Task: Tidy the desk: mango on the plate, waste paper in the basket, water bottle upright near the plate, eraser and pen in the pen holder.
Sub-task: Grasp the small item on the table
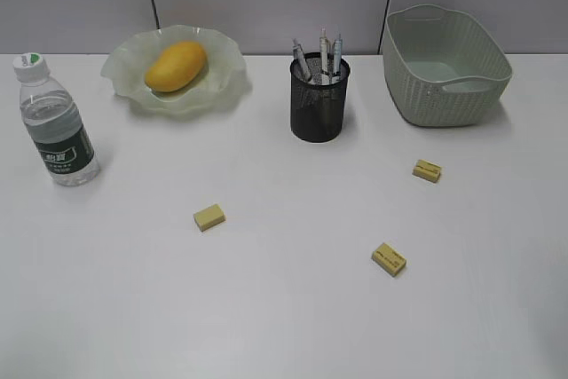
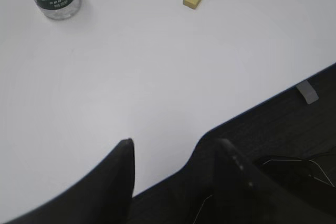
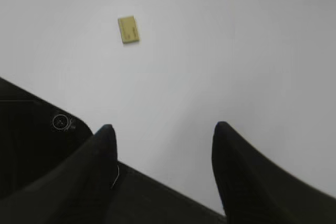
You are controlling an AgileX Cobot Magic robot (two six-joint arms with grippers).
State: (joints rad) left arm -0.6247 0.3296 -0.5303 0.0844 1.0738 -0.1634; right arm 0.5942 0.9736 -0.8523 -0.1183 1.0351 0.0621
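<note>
Mostly tidy: yellow-orange oval mango (image 1: pixel 176 66) in the wavy green plate (image 1: pixel 226 86) left of the black mesh pen holder (image 1: pixel 319 104), holding pens (image 1: pixel 322 55); clear bottle (image 1: pixel 55 122) upright further left. Three yellow erasers (image 1: pixel 209 217) remain on the white counter (image 1: pixel 284 308). Left claw (image 2: pixel 176 153) and right claw (image 3: pixel 163 137) are partly open, empty.

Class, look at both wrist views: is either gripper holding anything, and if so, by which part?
Nothing is held. The left gripper and right gripper are both open, with only bare desk between their fingers.

my black fingers (image 3: pixel 231 171), white desk (image 1: pixel 284 308), yellow-orange mango (image 1: pixel 176 66), pale green wavy plate (image 1: pixel 133 86), woven-pattern green basket (image 1: pixel 426 90), black mesh pen holder (image 1: pixel 319 108), yellow erasers (image 1: pixel 209 217)
</note>
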